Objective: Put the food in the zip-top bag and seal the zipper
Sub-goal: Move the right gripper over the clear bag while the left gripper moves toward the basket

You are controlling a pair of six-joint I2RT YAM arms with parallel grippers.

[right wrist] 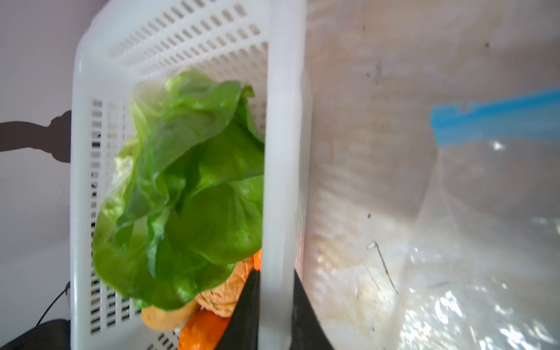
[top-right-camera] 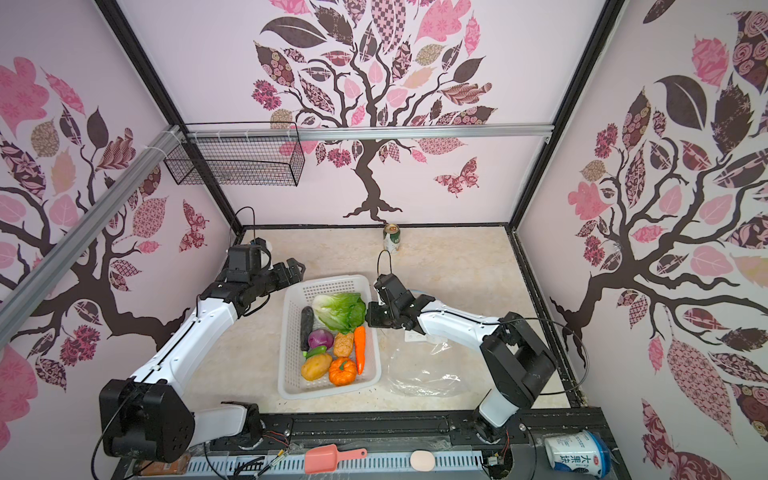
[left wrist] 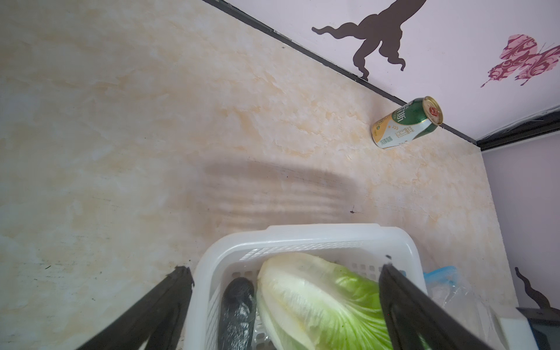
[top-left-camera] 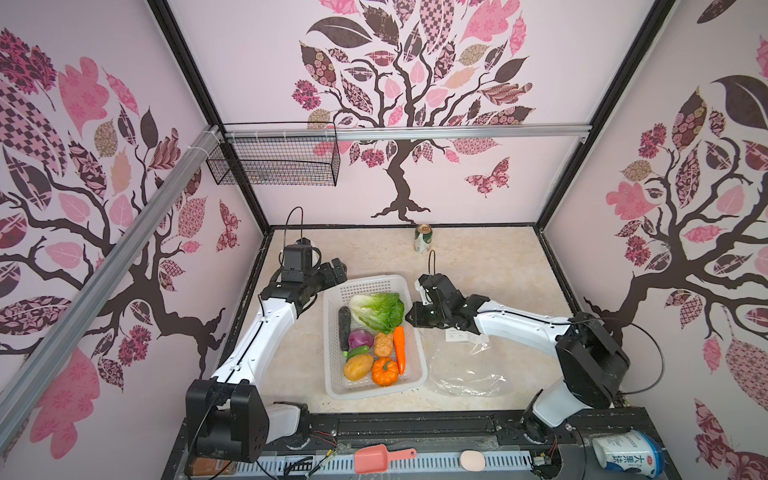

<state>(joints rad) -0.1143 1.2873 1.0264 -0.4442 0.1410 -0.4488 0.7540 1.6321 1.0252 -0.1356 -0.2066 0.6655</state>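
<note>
Food [top-left-camera: 376, 340] fills basket [top-left-camera: 374, 392]; right hand [right wrist: 275, 274] pinches its rim beside zip-top bag [top-left-camera: 465, 370]; left hand [left wrist: 285, 269] gapes empty.

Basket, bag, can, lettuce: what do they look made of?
Basket: white moulded plastic, slight gloss; regular slots, thick smooth rim.
Bag: thin clear plastic film; crinkles and glare spots. Its blue zipper strip looks like stiffer plastic.
Can: probably metal; shiny gold rim and top, printed green-and-white side.
Lettuce: likely soft plastic, glossy and translucent; not certain.
</note>
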